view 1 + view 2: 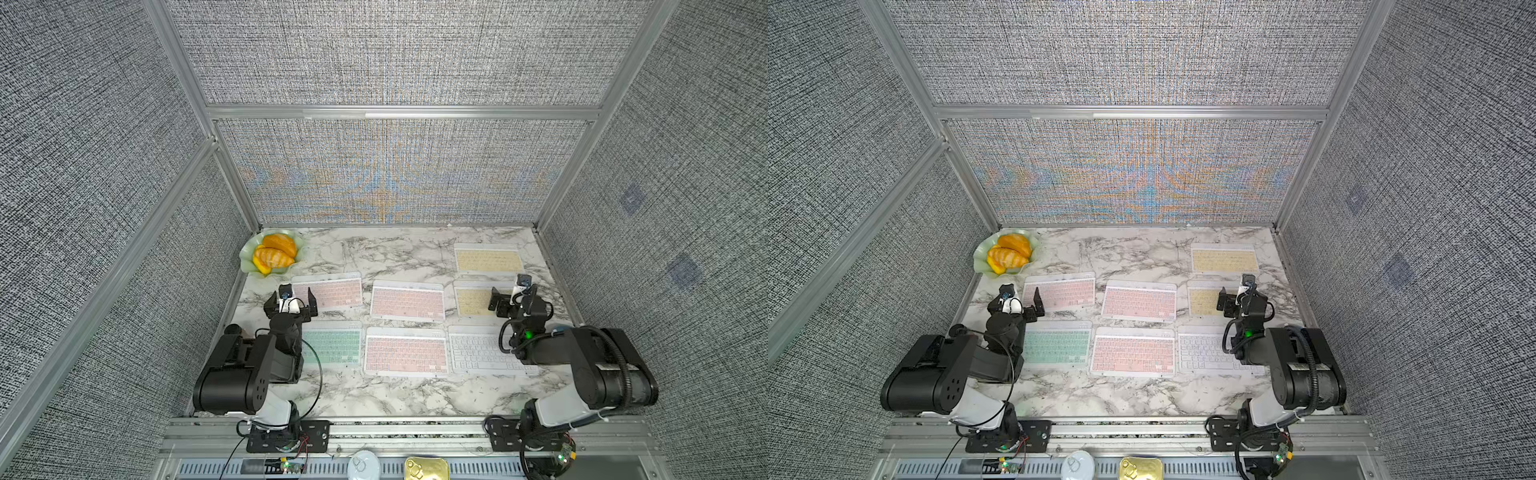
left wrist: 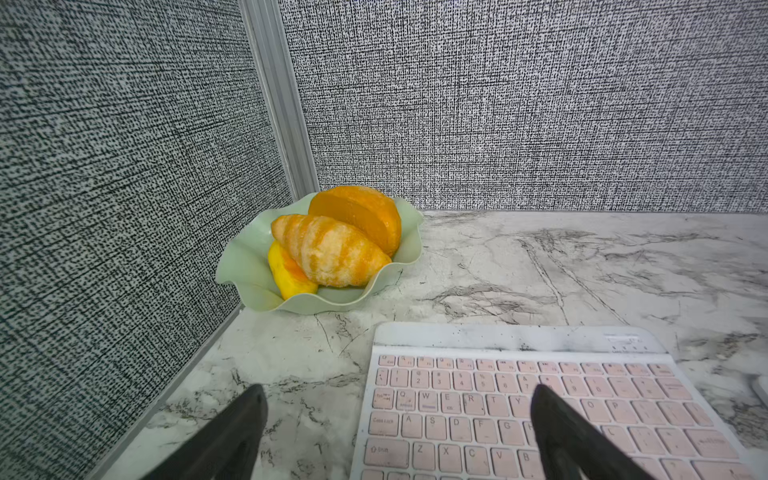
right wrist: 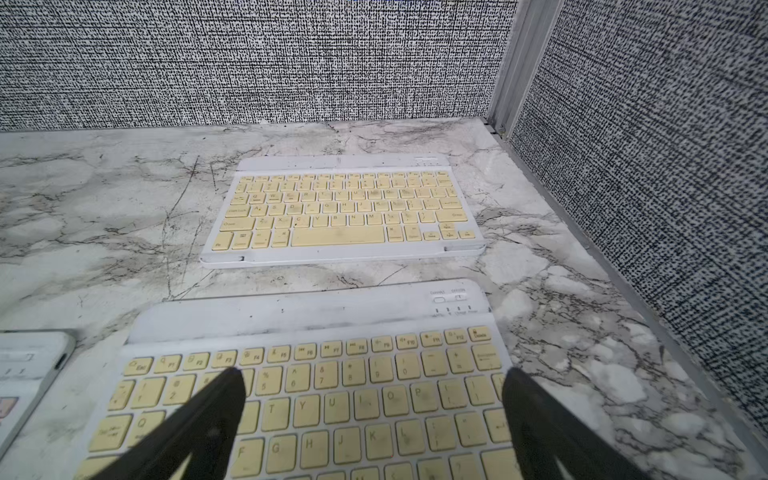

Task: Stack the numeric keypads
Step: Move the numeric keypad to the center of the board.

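Observation:
Several numeric keypads lie flat and apart on the marble table [image 1: 374, 399]. Three have pink keys [image 1: 332, 293] [image 1: 407, 301] [image 1: 405, 352], two yellow [image 1: 488, 259] [image 1: 473, 300], one mint [image 1: 332, 347], one white [image 1: 478, 351]. My left gripper [image 1: 292, 296] hovers open over the left edge of the back-left pink keypad [image 2: 519, 415]; in the left wrist view the left gripper [image 2: 399, 392] has one finger over the keys and one over bare marble. My right gripper [image 1: 512, 296] stands open above the nearer yellow keypad [image 3: 332, 395], and the right gripper [image 3: 374, 376] holds nothing.
A green wavy bowl [image 1: 249, 253] with a croissant [image 2: 328, 253] and bread sits in the back-left corner. Fabric walls close three sides. A white lid [image 1: 363, 465] and a gold tin [image 1: 426, 467] lie beyond the front rail.

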`<move>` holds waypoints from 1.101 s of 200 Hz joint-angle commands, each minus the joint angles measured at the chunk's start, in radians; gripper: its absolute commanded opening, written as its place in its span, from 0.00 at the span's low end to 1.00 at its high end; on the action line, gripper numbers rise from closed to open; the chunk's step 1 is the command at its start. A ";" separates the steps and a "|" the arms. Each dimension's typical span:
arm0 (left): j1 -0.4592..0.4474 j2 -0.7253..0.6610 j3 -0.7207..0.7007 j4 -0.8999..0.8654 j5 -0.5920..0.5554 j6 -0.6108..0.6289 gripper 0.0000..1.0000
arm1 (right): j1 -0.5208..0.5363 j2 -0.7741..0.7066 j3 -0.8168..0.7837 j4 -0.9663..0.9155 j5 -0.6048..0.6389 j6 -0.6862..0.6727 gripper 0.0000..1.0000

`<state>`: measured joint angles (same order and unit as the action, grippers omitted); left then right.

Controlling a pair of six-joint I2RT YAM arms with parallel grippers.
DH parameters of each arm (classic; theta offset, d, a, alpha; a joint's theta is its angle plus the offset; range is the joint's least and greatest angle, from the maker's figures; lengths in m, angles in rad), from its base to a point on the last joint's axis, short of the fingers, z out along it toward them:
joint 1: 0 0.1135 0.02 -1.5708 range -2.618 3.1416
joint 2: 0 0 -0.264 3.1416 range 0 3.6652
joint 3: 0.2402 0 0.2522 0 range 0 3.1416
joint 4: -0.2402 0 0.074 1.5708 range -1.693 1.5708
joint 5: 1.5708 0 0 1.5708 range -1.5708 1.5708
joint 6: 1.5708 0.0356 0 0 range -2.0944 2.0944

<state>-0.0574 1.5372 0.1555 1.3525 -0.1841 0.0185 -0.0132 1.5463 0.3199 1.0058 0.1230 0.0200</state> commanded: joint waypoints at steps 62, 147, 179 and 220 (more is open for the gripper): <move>0.001 0.001 0.004 0.025 -0.003 0.003 0.99 | -0.001 0.001 0.002 0.026 0.003 0.000 0.99; 0.001 0.000 0.000 0.029 -0.003 0.004 0.97 | -0.001 -0.005 -0.002 0.034 0.005 -0.003 0.99; -0.031 -0.160 -0.007 -0.075 -0.117 0.016 0.75 | 0.024 -0.200 0.052 -0.220 0.108 0.005 0.99; -0.036 -0.462 0.171 -0.553 -0.076 -0.088 0.74 | 0.024 -0.303 0.281 -0.628 0.131 0.199 0.98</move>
<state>-0.0902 1.1549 0.2279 1.1027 -0.2581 0.0216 0.0093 1.2415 0.4973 0.6666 0.2295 0.0921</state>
